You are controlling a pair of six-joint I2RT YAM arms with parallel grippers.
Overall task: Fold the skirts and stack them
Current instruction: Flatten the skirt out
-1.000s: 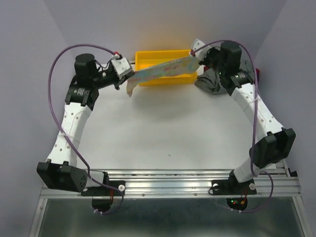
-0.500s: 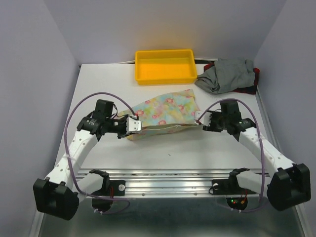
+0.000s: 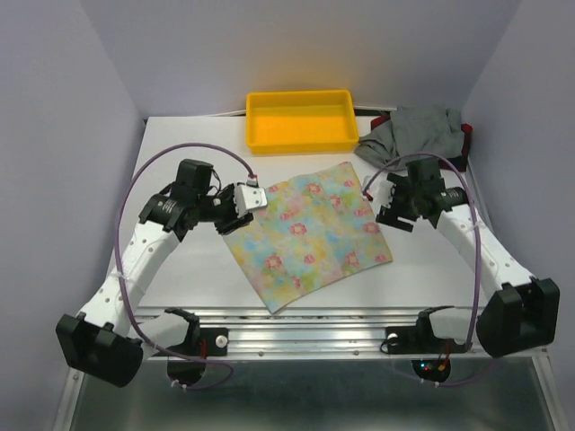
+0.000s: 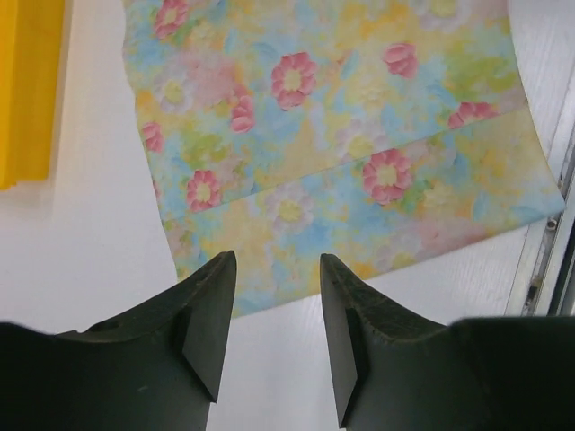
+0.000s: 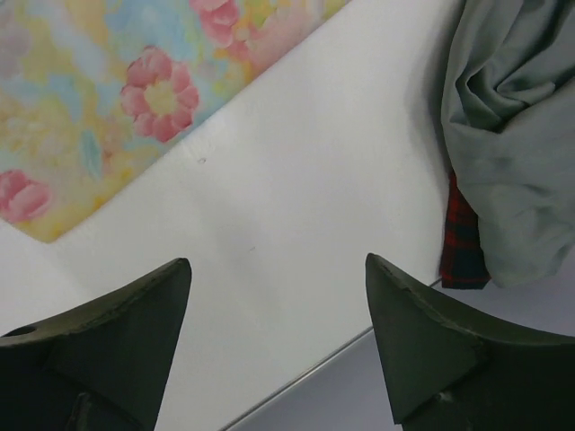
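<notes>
The pastel floral skirt (image 3: pixel 305 235) lies spread flat on the white table between my two arms. My left gripper (image 3: pixel 250 201) hovers at its left edge, open and holding nothing. In the left wrist view the gripper (image 4: pixel 277 265) stands just short of the floral skirt (image 4: pixel 332 144). My right gripper (image 3: pixel 384 205) is open beside the skirt's right edge. In the right wrist view the gripper (image 5: pixel 278 265) is over bare table, with the floral skirt (image 5: pixel 117 99) at upper left. The grey skirt (image 3: pixel 418 130) lies crumpled at the back right on the plaid skirt (image 3: pixel 465 144).
A yellow tray (image 3: pixel 301 144) stands at the back centre, just beyond the floral skirt. Walls close in the table on the left, right and back. The metal rail (image 3: pixel 314 328) with the arm bases runs along the near edge.
Both grippers carried the floral skirt from above the tray down toward the near side, laid it flat and opened, letting go of it.
</notes>
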